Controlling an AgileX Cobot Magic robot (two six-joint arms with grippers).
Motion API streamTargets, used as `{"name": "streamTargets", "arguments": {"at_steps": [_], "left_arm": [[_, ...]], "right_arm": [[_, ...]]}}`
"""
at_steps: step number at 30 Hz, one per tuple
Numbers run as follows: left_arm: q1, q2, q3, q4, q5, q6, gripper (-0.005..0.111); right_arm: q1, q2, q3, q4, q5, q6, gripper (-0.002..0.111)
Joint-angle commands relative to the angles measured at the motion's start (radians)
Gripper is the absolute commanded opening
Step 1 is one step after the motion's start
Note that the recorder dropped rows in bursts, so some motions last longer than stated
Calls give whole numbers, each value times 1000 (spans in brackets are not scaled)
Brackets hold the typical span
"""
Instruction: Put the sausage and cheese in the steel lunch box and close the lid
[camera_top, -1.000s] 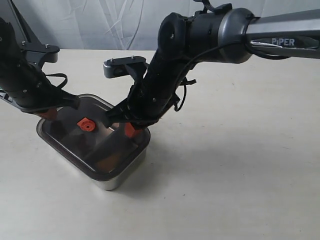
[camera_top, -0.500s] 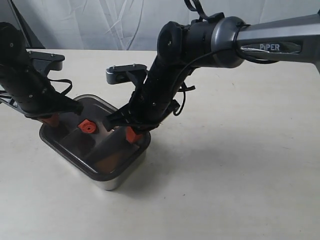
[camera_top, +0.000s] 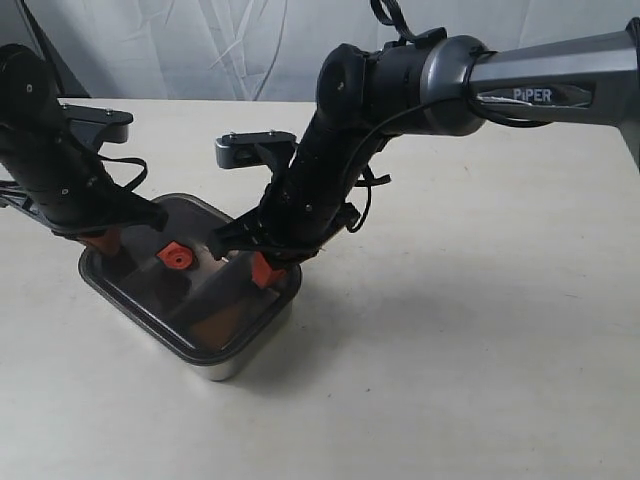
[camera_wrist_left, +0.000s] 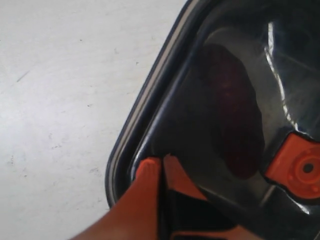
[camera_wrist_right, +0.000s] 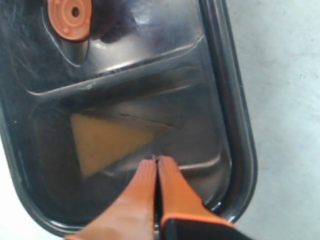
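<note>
The steel lunch box (camera_top: 235, 356) sits on the table with the dark smoky lid (camera_top: 215, 315) on top of it, its orange valve (camera_top: 174, 256) at centre. Through the lid the sausage (camera_wrist_left: 235, 125) shows as a dark red shape, and the cheese (camera_wrist_right: 112, 140) as a dull yellow wedge. My left gripper (camera_wrist_left: 161, 162) is shut, its orange tips resting on the lid near a corner (camera_top: 100, 243). The right gripper (camera_wrist_right: 156, 162) is shut too, tips down on the lid over the cheese side (camera_top: 262, 268).
The pale table (camera_top: 480, 330) spreads around the box. A white cloth backdrop (camera_top: 200, 50) hangs behind. The right arm (camera_top: 420, 80) reaches across from the right, over the table's middle.
Both grippers and the lidded box have shifted very slightly; the right arm's elbow has dropped a little. Both grippers stay shut on top of the lid.
</note>
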Motion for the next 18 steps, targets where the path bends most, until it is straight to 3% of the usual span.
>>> {"name": "streamTargets", "arguments": {"at_steps": [1, 18], "left_arm": [[-1, 54, 22, -86, -37, 50, 0], [-1, 120, 22, -84, 21, 51, 0]], "right_arm": [[6, 63, 18, -23, 4, -6, -1], [6, 63, 18, -23, 43, -8, -1]]}}
